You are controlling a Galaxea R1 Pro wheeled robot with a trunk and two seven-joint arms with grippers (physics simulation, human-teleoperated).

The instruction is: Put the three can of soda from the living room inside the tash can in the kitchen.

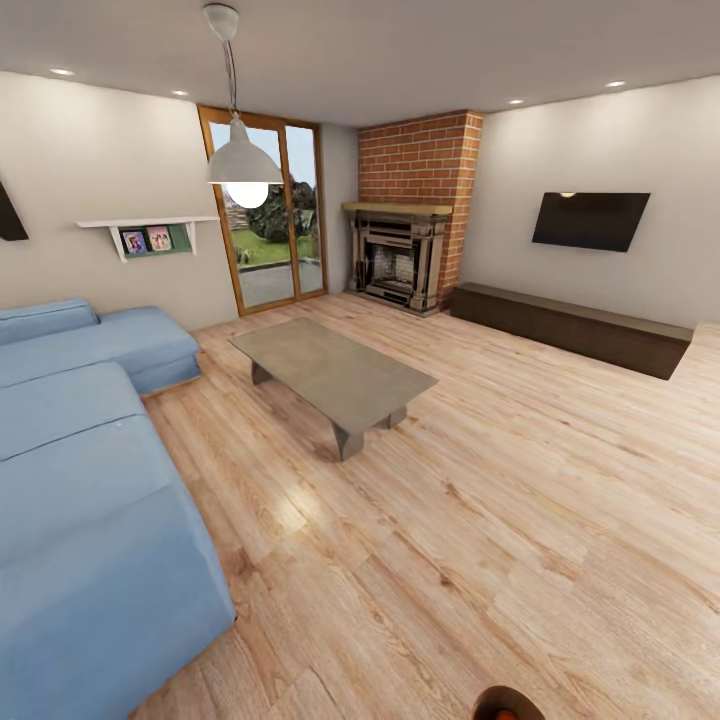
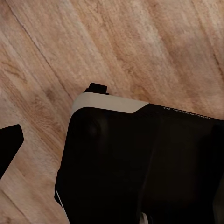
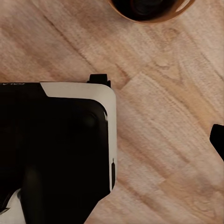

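The head view looks forward and down across the living room, a space with a pale wood-plank floor whose glossy boards run diagonally. A long blue corner sofa with soft, rounded cushions fills the left side. A low rectangular coffee table with a flat grey top and angled legs stands mid-floor, well apart from the sofa. Beyond it are a red brick fireplace in the far corner, a wood-framed glass door, a dark wall TV over a long low dark bench, a white wall shelf and a white pendant lamp. Wide bare floor lies open between the table, the bench and the robot.

At the bottom edge of the head view, a curved brown rim of the tash can shows, with a touch of orange inside; whether that is a soda can I cannot tell.

Both wrist cameras point straight down at the floor planks, each over a rounded corner of the robot's black, white-edged base. In the right wrist view the bin's coppery rim and dark inside sit on the floor just beyond the base, ahead of the right gripper. A dark tip shows at the edge of each wrist view, so how far either gripper is spread, or whether it holds anything, cannot be told.
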